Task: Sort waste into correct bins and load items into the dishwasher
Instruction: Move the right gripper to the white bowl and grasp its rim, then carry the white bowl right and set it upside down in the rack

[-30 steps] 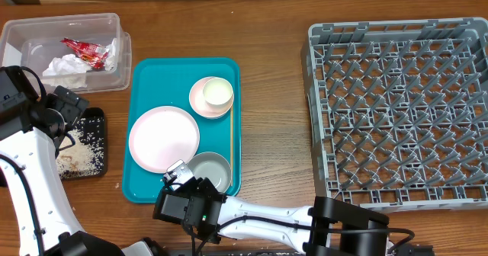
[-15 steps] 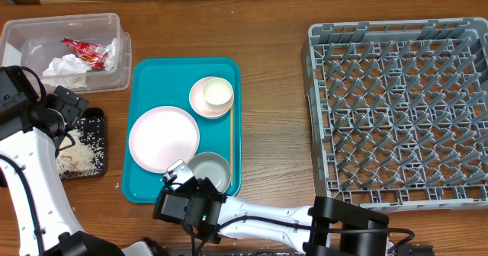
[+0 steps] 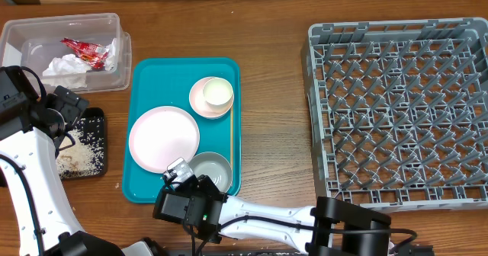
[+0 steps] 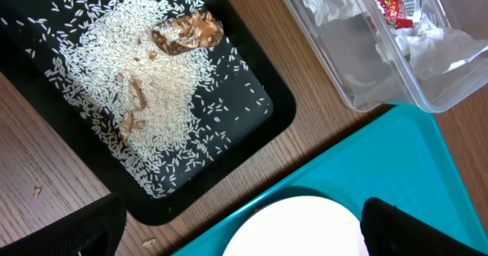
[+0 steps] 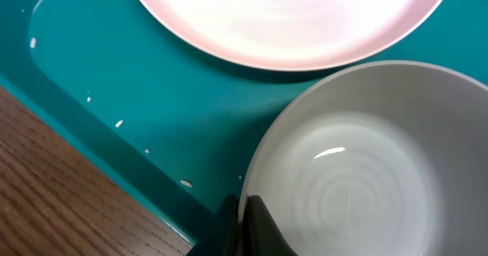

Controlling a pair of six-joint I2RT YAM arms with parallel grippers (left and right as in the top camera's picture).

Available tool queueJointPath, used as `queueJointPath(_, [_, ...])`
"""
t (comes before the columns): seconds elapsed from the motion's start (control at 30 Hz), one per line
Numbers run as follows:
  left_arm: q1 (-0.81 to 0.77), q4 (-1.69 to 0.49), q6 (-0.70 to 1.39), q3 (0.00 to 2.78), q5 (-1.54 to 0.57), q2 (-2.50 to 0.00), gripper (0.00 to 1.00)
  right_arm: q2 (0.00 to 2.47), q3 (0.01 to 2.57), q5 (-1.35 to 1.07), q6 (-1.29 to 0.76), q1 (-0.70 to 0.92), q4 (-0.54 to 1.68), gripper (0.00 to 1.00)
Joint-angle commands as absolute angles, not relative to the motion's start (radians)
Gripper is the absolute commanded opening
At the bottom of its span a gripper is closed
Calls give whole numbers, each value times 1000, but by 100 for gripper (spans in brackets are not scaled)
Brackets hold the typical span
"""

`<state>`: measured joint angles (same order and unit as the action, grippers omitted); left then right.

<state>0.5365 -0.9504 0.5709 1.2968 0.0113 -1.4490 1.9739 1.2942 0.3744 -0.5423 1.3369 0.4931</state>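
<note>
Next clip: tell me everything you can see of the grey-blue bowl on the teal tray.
The bowl is round, pale grey-blue and glossy like glazed ceramic, with faint concentric rings and a light highlight inside. It looks empty and sits upright in the near right corner of the teal tray, close beside the large pink plate; whether the two touch is unclear. The right claw is shut on its rim, one finger inside and one outside.

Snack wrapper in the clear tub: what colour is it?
The snack wrapper is red and crinkled, with a little white print; the left wrist view shows it best.
</note>
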Motion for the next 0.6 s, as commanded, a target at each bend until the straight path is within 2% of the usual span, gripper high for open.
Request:
queueJointPath(0.0, [536, -949, 580, 1304, 7, -1451, 100, 1911, 1311, 367, -550, 1340, 494, 4])
queueJointPath(0.27, [536, -949, 580, 1304, 7, -1451, 100, 1758, 1311, 490, -548, 1287, 597, 4])
queueJointPath(0.47, [536, -949, 580, 1304, 7, -1451, 100, 1485, 1311, 491, -550, 1122, 707, 4])
queueJointPath(0.57, [536, -949, 580, 1304, 7, -1451, 100, 1320, 1311, 443, -543, 978, 749, 4])
